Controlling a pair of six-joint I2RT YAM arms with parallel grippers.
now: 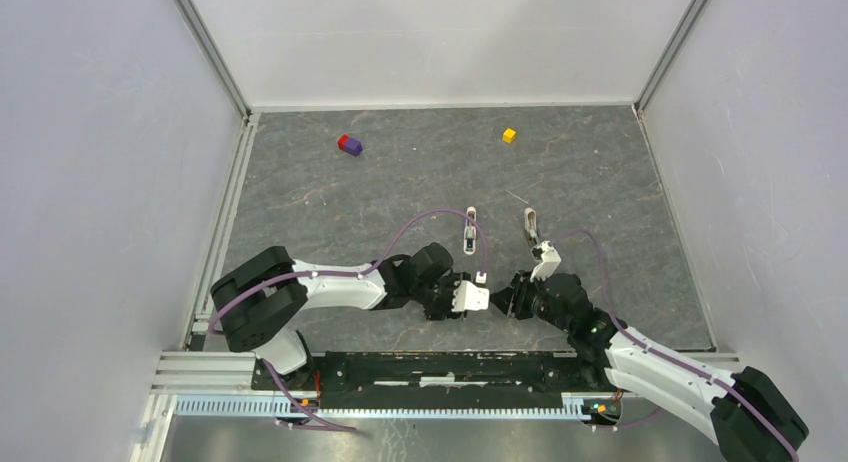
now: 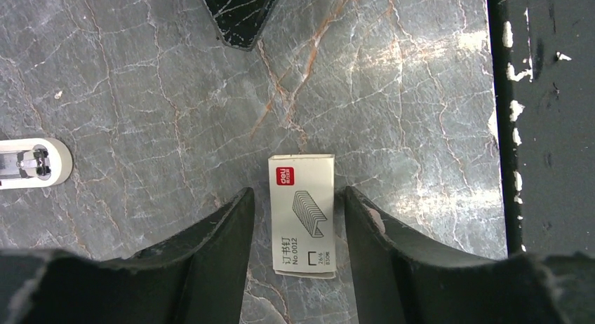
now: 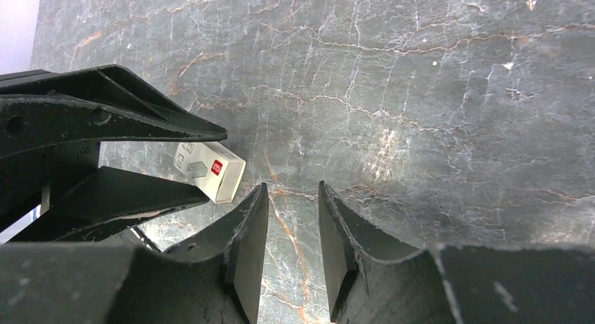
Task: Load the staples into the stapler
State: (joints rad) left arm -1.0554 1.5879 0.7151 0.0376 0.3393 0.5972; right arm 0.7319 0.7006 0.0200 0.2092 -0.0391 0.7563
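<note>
Left fingers point(image 2: 217, 240) open, one each side of staple box point(image 2: 303, 215), which lies flat on counter point(image 2: 421, 92); not clamped yet. Right fingers point(image 3: 242, 240) slightly apart, nothing btwn, near the box. Stapler point(image 1: 470, 230) on counter just beyond left fingers.

Matt paper staple box point(image 2: 302, 215) on smooth grey marbled tabletop point(image 2: 140, 92); stapler point(image 2: 59, 163) white plastic.

The small white cardboard box point(image 2: 303, 219) between the black left pincer point(image 2: 296, 192) tips has a red logo; the grey marble-patterned table point(image 2: 140, 92) shows white and orange veins.
</note>
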